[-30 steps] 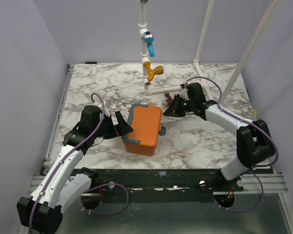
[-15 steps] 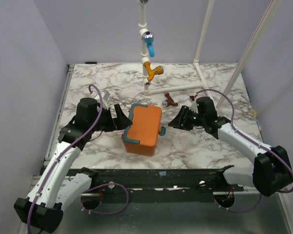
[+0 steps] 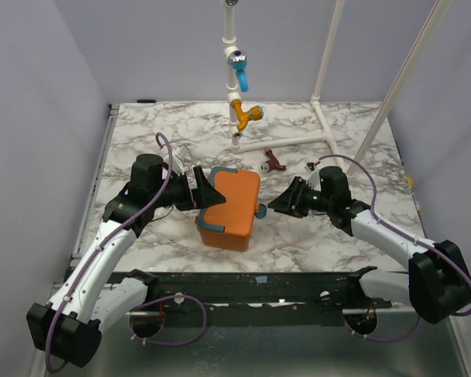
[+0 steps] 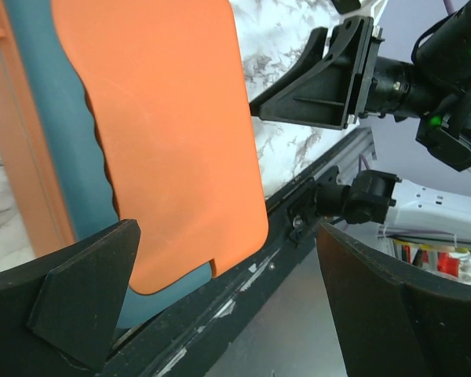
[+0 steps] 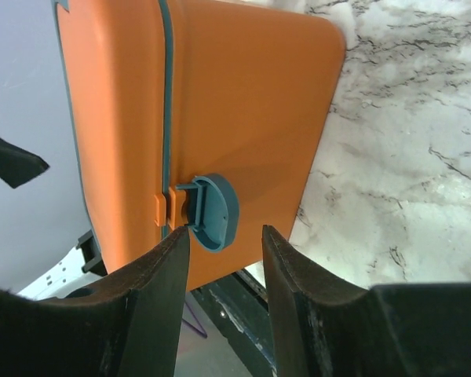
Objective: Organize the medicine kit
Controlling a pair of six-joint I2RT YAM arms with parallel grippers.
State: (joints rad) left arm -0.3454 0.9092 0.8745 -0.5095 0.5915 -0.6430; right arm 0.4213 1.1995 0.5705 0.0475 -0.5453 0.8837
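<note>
Top external: orange medicine kit (image 3: pixel 231 208), lid shut, teal trim, teal latch

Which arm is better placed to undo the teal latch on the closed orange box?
Right, probably. The right claw points straight at the teal latch on the side of the medicine kit, jaws apart and lined up either side of it. The left claw stands wide open at the opposite edge.

The medicine kit (image 4: pixel 165 118) is running off the top and left edges of the left wrist view. Above centre overhead, a small brown object (image 3: pixel 274 162) is showing too small to identify.
</note>
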